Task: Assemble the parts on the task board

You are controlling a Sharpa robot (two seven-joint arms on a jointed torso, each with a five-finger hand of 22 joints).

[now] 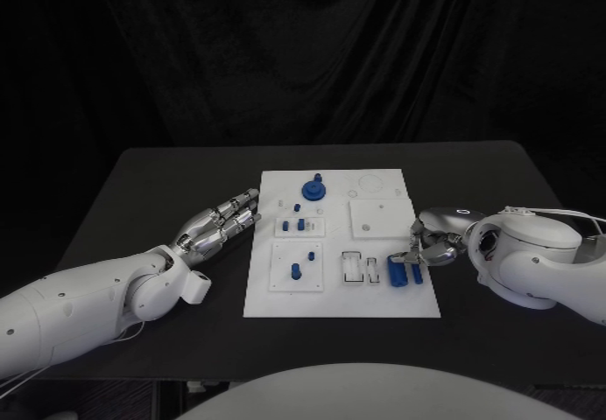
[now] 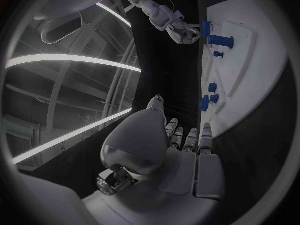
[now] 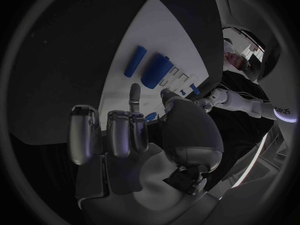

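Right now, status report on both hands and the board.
Left hand open beside task board. Right hand over two loose blue cylinders, grip unclear. Nothing obstructing.

The white task board [image 1: 379,302] is lying flat in the middle of the black table, its long side running away from the robot. Near its far edge a round blue part with a knob [image 1: 312,188] is standing upright. Small blue pegs [image 1: 294,225] are standing in a raised square block left of centre, and another blue peg [image 1: 297,269] is standing in the block nearer the robot. Two blue cylinders [image 1: 406,273] are lying side by side at the board's right edge, beside a slotted holder [image 1: 360,268].
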